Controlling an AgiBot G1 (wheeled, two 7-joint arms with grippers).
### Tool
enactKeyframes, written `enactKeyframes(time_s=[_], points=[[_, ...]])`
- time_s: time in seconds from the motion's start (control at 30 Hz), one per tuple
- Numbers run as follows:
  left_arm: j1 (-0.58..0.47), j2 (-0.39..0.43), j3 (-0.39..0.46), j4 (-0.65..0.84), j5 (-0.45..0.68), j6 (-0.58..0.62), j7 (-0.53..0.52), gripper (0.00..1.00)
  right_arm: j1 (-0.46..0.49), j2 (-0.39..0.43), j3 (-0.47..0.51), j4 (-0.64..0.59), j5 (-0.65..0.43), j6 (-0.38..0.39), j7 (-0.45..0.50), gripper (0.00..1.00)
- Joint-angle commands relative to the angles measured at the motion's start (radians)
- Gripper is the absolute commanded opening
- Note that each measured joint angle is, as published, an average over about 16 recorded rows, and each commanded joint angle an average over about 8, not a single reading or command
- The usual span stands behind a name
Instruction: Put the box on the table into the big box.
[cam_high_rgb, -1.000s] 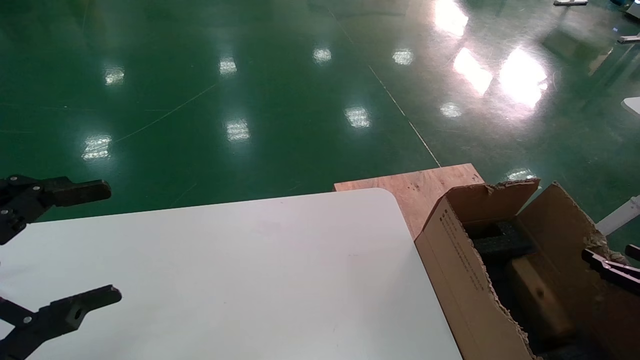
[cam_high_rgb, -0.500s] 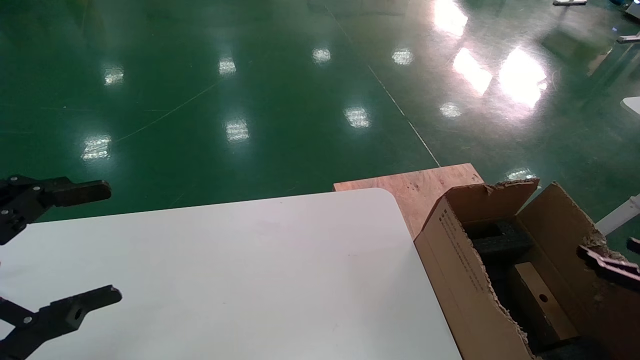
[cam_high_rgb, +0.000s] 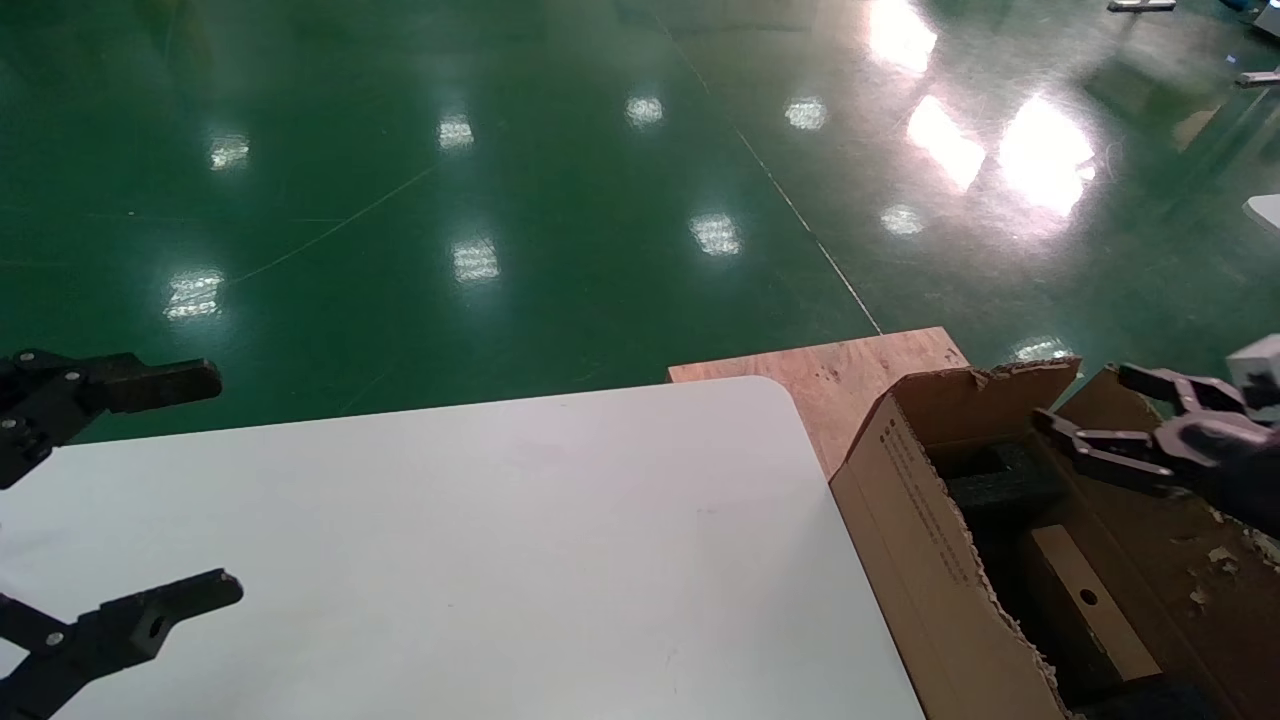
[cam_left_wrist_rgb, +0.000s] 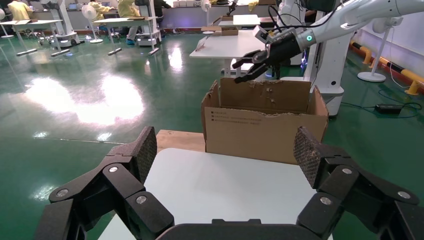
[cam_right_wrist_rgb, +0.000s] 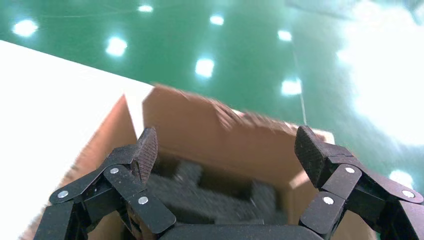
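The white tabletop (cam_high_rgb: 480, 540) fills the lower left and centre of the head view, its rounded corner near mid-frame; its visible surface is smooth and bare; at its right edge stands the big box (cam_high_rgb: 930, 570), just beside it; a plywood board (cam_high_rgb: 830, 375) lies behind the corner, under the carton's far end; glossy green floor (cam_high_rgb: 500, 180) spreads across the upper frame.

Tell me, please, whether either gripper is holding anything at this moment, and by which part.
Nothing is held. The right gripper is open above the big box, where the box lies; the left gripper is open over the table.
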Motion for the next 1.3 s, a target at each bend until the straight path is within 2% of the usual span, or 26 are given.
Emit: enactKeyframes(time_s=[0.03,0.27,0.4,0.9,1.03,1.3], points=[[0.000,0.000,0.000,0.000,0.000,0.000,0.000,1.00,-0.004,-0.009,0.006,0.045,-0.004,0.013,-0.007,1.00],[0.000,0.000,0.000,0.000,0.000,0.000,0.000,1.00,-0.006,-0.049,-0.013,0.211,-0.027,0.122,-0.022,1.00],[0.000,0.000,0.000,0.000,0.000,0.000,0.000,1.00,-0.007,-0.068,-0.021,0.262,-0.034,0.161,-0.027,1.00],[0.000,0.000,0.000,0.000,0.000,0.000,0.000,1.00,-0.017,-0.067,-0.007,0.244,-0.036,0.147,-0.023,1.00],[0.000,0.000,0.000,0.000,0.000,0.000,0.000,1.00,-0.076,-0.093,0.078,0.241,-0.050,0.112,-0.006,1.00],[0.000,0.000,0.000,0.000,0.000,0.000,0.000,1.00,-0.298,-0.195,0.396,0.234,-0.104,-0.014,0.054,1.00]])
